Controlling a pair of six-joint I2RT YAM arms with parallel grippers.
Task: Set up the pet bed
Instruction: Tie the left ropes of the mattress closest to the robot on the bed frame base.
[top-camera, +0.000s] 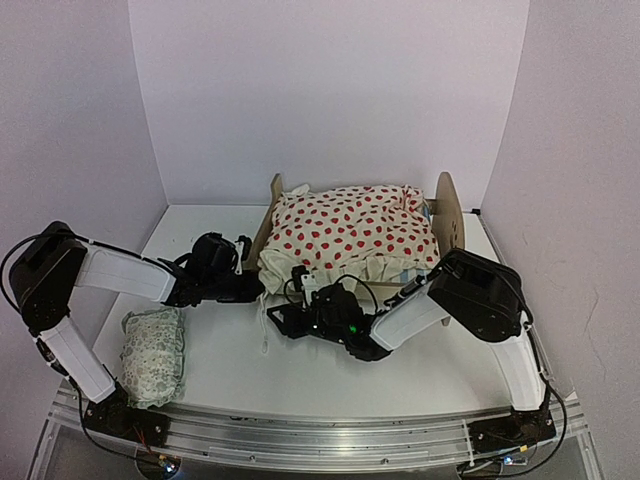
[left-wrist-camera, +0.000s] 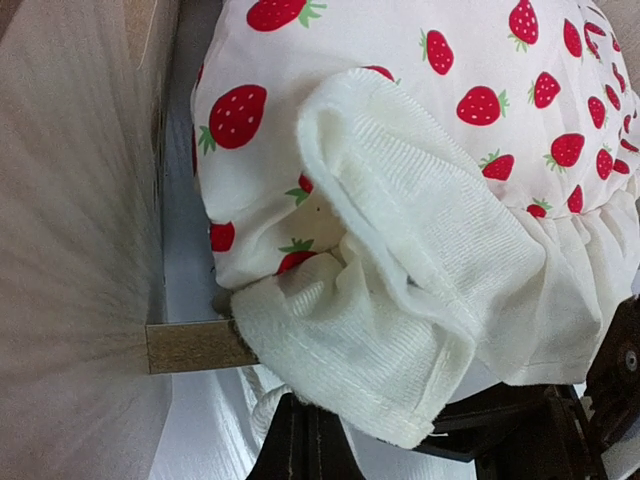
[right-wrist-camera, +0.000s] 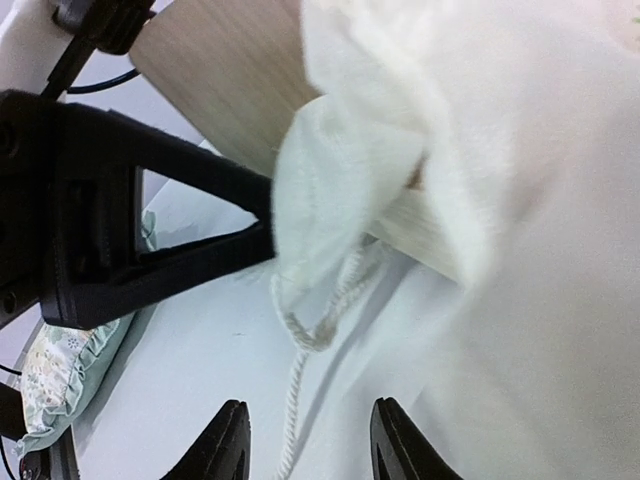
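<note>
Back middle of worktop (top-camera: 330, 380): pet bed (top-camera: 447, 208), rounded headboard on right, lower footboard on left. Strawberry-print blanket (top-camera: 350, 232) draped over top, white ruffle (right-wrist-camera: 330, 170) hanging over near left corner. My left gripper (top-camera: 258, 288) at that corner, pinched tight on ruffle. My right gripper (right-wrist-camera: 310, 440) just beside it, low over worktop, jaws parted, holding nothing. White cord (right-wrist-camera: 300, 330) hangs from ruffle, seen between my right fingertips. Near left edge: pillow (top-camera: 153, 352), flat on worktop, well apart from bed.
</note>
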